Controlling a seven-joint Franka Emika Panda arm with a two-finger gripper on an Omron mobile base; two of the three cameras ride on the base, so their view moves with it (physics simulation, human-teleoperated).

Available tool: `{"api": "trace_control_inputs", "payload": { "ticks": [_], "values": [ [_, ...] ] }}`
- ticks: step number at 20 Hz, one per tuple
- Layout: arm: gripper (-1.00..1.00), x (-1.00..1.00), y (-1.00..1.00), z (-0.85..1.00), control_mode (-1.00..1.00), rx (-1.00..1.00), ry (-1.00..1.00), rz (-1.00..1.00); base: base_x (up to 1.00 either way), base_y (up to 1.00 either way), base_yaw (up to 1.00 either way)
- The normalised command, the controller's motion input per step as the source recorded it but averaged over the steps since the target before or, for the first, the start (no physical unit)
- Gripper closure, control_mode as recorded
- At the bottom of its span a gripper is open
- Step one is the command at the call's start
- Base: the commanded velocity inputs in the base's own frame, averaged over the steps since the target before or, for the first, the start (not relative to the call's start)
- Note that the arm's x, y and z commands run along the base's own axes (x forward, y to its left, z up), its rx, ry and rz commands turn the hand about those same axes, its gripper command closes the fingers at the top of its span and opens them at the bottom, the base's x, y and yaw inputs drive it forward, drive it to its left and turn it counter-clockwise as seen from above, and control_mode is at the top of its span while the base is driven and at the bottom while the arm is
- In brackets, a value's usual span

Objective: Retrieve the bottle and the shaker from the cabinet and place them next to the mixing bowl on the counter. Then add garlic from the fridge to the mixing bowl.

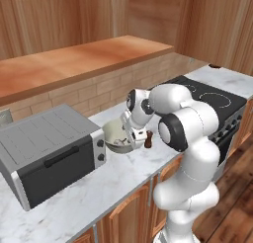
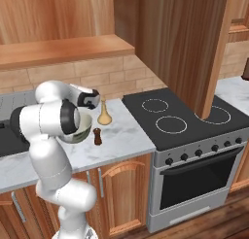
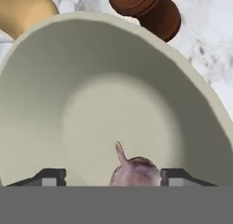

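Broadly: nearly all of the task looks done; only the garlic's release remains to be confirmed.
Left base view, progress: the mixing bowl (image 1: 117, 137) sits at the middle of the frame on the marble tabletop (image 1: 99, 187), just right of the toaster oven (image 1: 49, 155). The shaker (image 1: 148, 139) stands just beside the bowl's right edge, so that item looks placed.
Left base view, arm: the white arm rises from the lower right, folds at a big elbow, and reaches left with the wrist bent down over the bowl. The end effector (image 1: 129, 138) hangs at the bowl's right rim; its jaws are too small here to judge.
Right base view, progress: the bottle (image 2: 103, 113), tan with a narrow neck, stands upper right of the bowl (image 2: 78, 130), and the shaker (image 2: 97, 136) stands lower right of it; both are near it on the tabletop (image 2: 121, 136), left of the stove (image 2: 180, 119).
Right base view, arm: the forearm crosses the bowl from the left, the elbow hiding its left part.
Hand view, progress: the garlic (image 3: 135, 170) is at the bottom centre, inside the bowl (image 3: 104, 104); bottle (image 3: 25, 11) upper left, shaker (image 3: 150, 11) at the top, both outside the rim.
Hand view, end effector (image 3: 113, 176): the fingertips (image 3: 50, 176) stand wide apart, the garlic between them nearer the right one, apparently free of any grip; whether it rests on the bowl's floor I cannot tell.
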Motion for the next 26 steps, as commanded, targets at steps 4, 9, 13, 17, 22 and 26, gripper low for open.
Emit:
{"api": "trace_control_inputs", "payload": {
  "ticks": [4,9,13,17,22,26],
  "values": [
    [-1.0,-0.11,0.0,0.94,-1.0,0.04,0.03,0.07,0.0,0.0,0.0],
    [-1.0,-0.4,0.0,1.0,-1.0,0.02,-0.1,0.07,0.0,0.0,0.0],
    [-1.0,-0.41,-0.13,1.0,-1.0,0.03,-0.13,0.04,0.0,0.0,0.0],
    [-1.0,-0.39,-0.3,1.0,-1.0,0.07,-0.07,0.01,0.0,0.0,0.0],
    [-1.0,-0.52,-0.4,1.0,-1.0,0.04,0.0,0.0,0.0,0.0,0.0],
    [-1.0,-0.71,-0.36,1.0,-1.0,0.01,0.0,0.0,0.0,0.0,0.0]
  ]
}}
